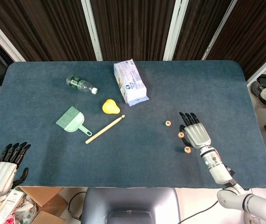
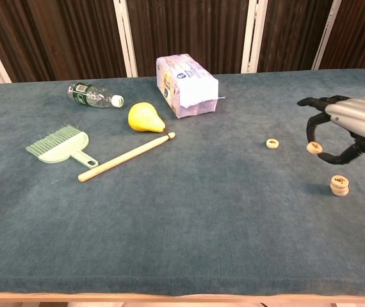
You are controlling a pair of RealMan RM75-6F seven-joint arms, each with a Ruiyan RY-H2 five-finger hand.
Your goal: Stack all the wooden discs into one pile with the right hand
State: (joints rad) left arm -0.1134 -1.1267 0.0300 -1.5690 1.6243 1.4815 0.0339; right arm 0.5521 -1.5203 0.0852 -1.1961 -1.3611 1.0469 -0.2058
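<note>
My right hand (image 1: 196, 132) hovers over the right side of the table and pinches one small wooden disc (image 1: 181, 134) between a fingertip and the thumb. In the chest view this hand (image 2: 352, 121) holds the disc (image 2: 314, 148) clear of the cloth. A short pile of two discs (image 2: 339, 185) stands just below and in front of the hand, also visible as the pile (image 1: 187, 149) in the head view. A single disc (image 1: 168, 123) lies flat to the left of the hand, the same disc (image 2: 272, 143) in the chest view. My left hand (image 1: 4, 167) hangs off the table's near left corner, holding nothing.
On the left half of the blue table (image 1: 137, 154) lie a wooden stick (image 1: 105, 129), a green hand brush (image 1: 71, 120), a yellow pear (image 1: 110, 106), a plastic bottle (image 1: 80, 85) and a white tissue pack (image 1: 130, 81).
</note>
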